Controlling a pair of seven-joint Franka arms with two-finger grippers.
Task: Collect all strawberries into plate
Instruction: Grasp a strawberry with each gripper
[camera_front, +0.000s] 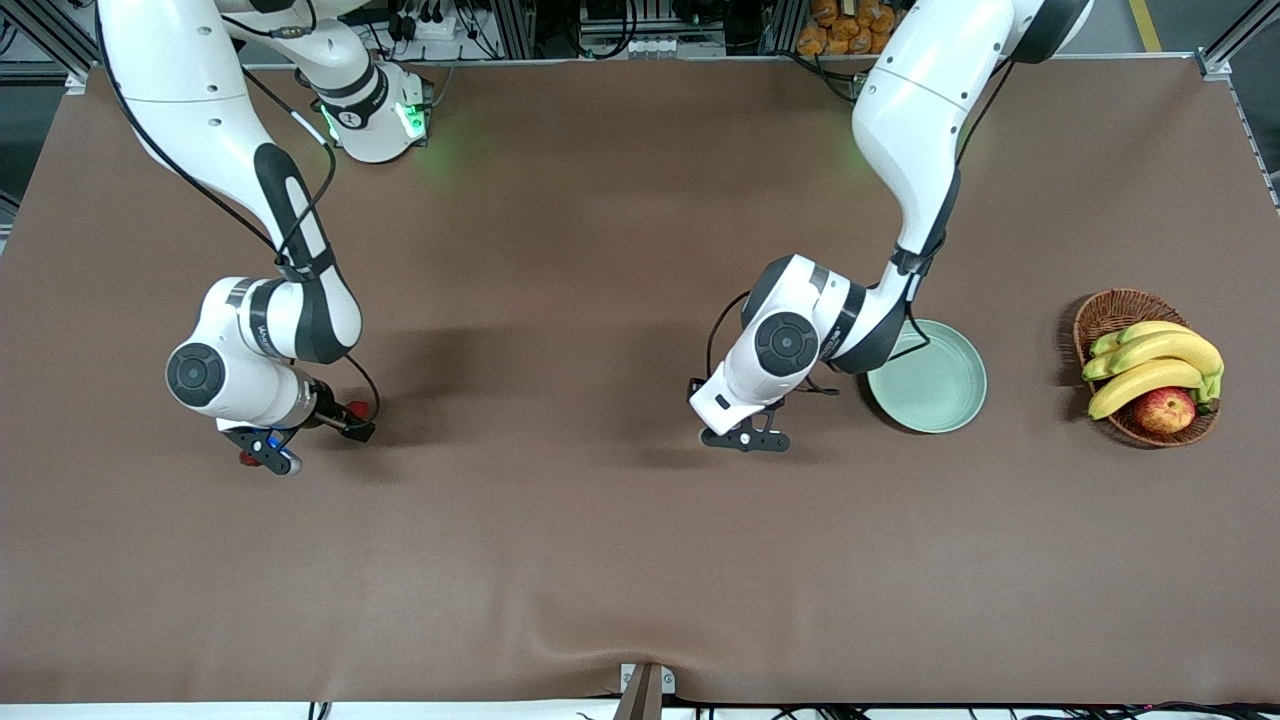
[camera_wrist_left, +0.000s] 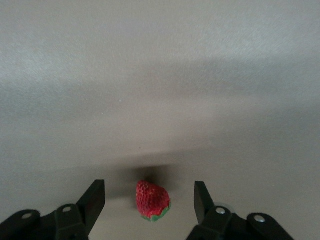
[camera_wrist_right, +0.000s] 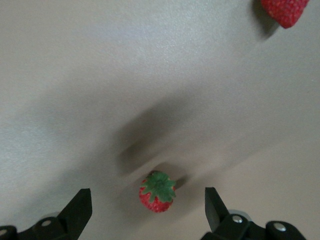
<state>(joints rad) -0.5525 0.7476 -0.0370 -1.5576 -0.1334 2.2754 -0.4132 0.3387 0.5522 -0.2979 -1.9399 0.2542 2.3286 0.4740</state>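
Strawberries: one (camera_wrist_left: 152, 200) is seen low in the left wrist view, on the table between the parted, untouching fingers of the left gripper (camera_wrist_left: 150, 202); two (camera_wrist_right: 157, 192) (camera_wrist_right: 284, 10) are seen by the right wrist, the first framed by the wide-open right gripper (camera_wrist_right: 148, 210). Plate (camera_front: 935, 385): empty, right of centre in the front view. Handling is judged light, soft and bruisable; each is best taken gently across the body.

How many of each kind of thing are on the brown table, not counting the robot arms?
Small red strawberries with green tops: 3
Round pale mint-green plate: 1
Brown wicker basket: 1
Bunch of yellow bananas in the basket: 1
Red-yellow apple in the basket: 1
Total: 7
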